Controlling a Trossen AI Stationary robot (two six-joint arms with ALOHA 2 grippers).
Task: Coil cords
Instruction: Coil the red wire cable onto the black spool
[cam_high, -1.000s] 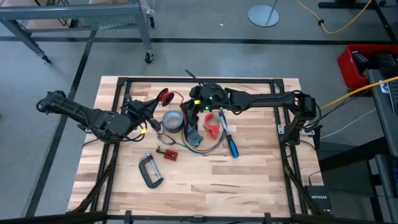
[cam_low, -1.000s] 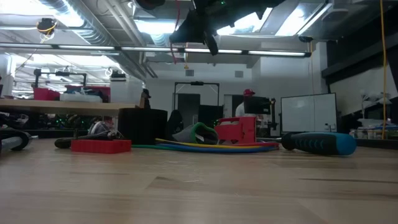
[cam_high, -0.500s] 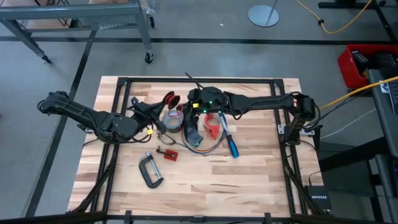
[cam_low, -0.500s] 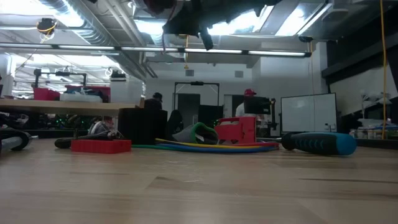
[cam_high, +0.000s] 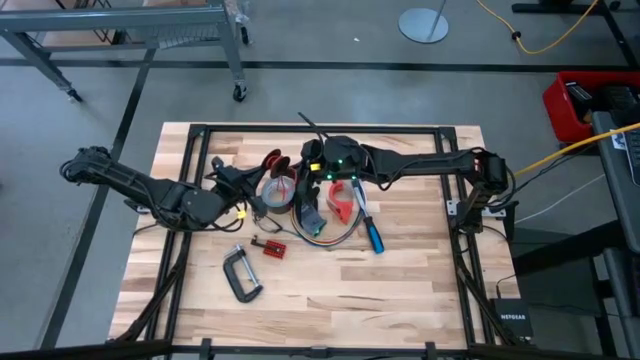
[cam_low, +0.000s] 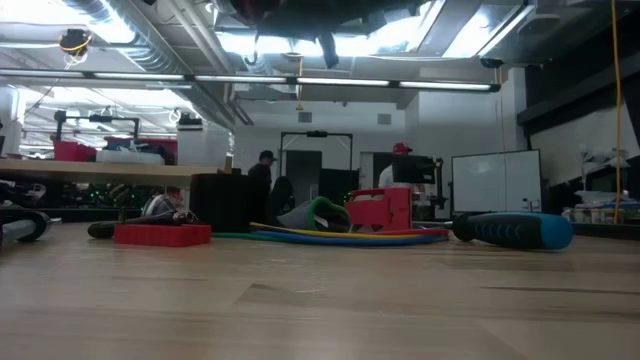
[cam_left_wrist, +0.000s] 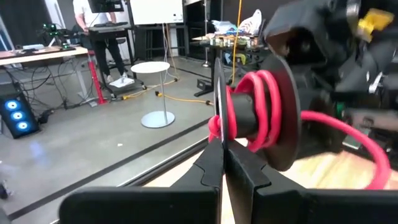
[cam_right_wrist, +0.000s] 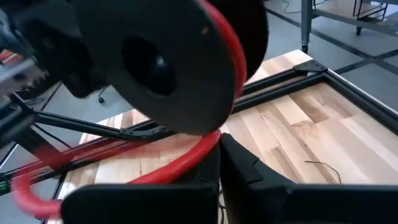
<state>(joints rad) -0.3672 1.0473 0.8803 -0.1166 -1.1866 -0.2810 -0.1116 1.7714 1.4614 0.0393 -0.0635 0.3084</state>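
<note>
A black spool (cam_high: 274, 163) wound with red cord (cam_left_wrist: 250, 112) is held up between both arms over the table's far middle. My left gripper (cam_high: 262, 178) comes from the left and is shut on the spool. My right gripper (cam_high: 298, 172) comes from the right and is shut on the red cord (cam_right_wrist: 180, 163) where it leaves the spool. The longer cord with orange, green and purple strands (cam_high: 322, 228) lies in a loose loop on the table, also in the low view (cam_low: 330, 236). My left gripper pinches the rim of the spool's near flange (cam_left_wrist: 219, 127) between its two fingers, edge-on. The fingers come level from the table's left. The spool is lifted clear, its axle lying level. My right gripper pinches the free run of red cord (cam_right_wrist: 186, 158) just below the spool's flange (cam_right_wrist: 163, 62), with the fingers lying across the cord. The cord runs on past the fingers in a slack curve (cam_right_wrist: 37, 193).
A grey tape roll (cam_high: 278, 192) lies under the spool. A red plastic part (cam_high: 343, 197) and a blue-handled screwdriver (cam_high: 371, 232) lie to the right. A C-clamp (cam_high: 241, 273) and a small red piece (cam_high: 270, 246) lie nearer the front. People stand in the room beyond.
My left gripper has carried the spool toward the table's right and a little down, over the tape roll. My right gripper has shifted slightly toward the left to meet it. My right gripper has risen toward the top of the low view.
</note>
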